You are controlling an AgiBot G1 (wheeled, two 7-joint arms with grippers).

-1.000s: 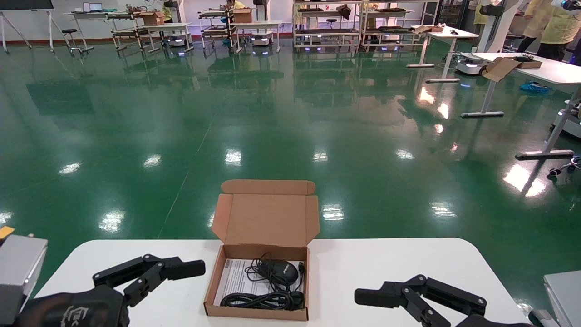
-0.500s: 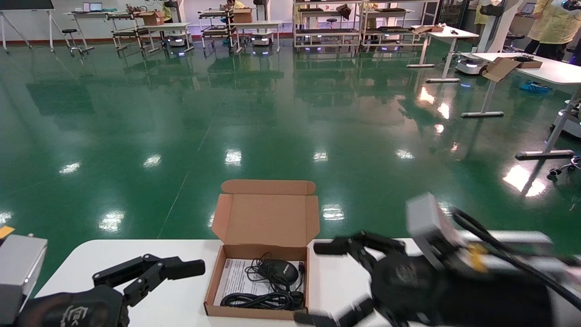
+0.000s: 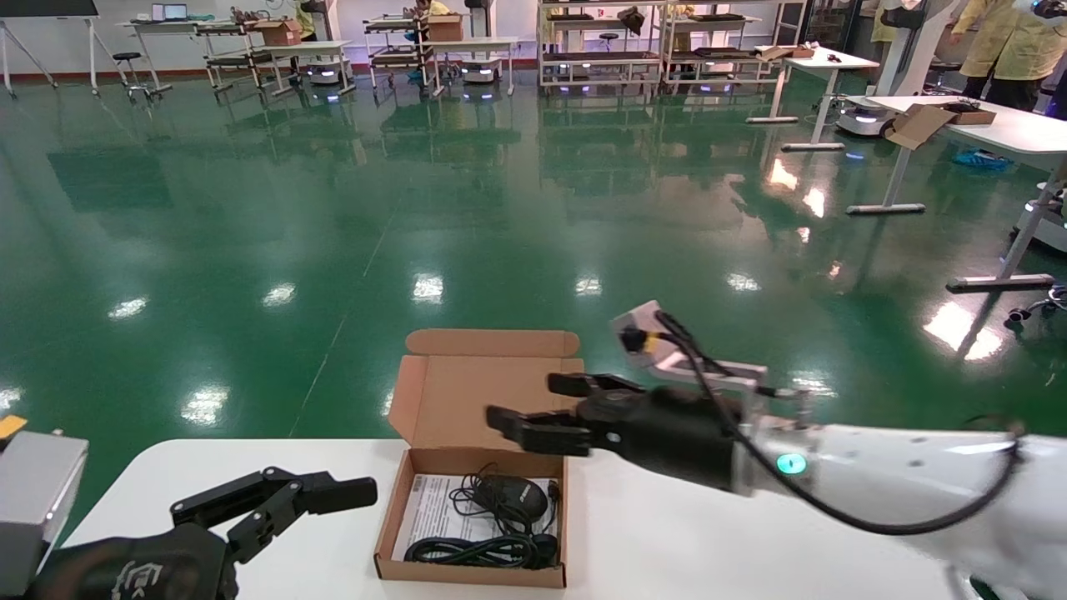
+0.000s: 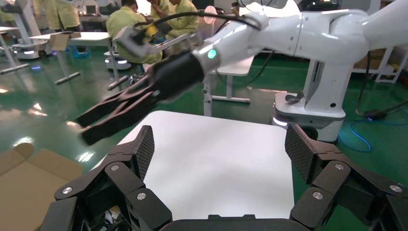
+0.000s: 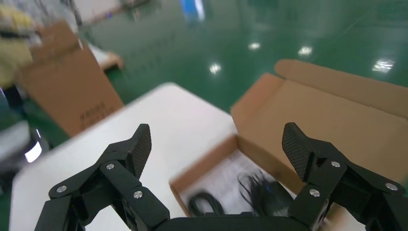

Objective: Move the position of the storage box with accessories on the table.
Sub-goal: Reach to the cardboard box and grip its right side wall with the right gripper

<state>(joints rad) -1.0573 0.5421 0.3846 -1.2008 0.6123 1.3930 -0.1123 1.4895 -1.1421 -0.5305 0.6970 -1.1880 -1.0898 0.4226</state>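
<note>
Right hand has swung forward and left since 0.5 s ago, when it sat blurred at the right of the box; 1.0 s ago it was held in the air at the near right. It now hangs in the air over the storage box's back right corner, in front of the raised lid flap, touching nothing. Its fingers are spread wide with nothing between them, clear in the right wrist view, which looks down into the open box. White right arm reaches in from the right edge of the head view.

Left hand unchanged across all 3 head frames: parked high over the tabletop at the near left, to the left of the box, not touching it, fingers released and wide apart.

Storage box sits at the tabletop's middle, near the back edge, same spot as before, lid open and upright at the far side. Inside: black mouse toward the back, coiled black cable at the front, white printed sheet under both along the left.

Green glossy floor beyond the tabletop.
</note>
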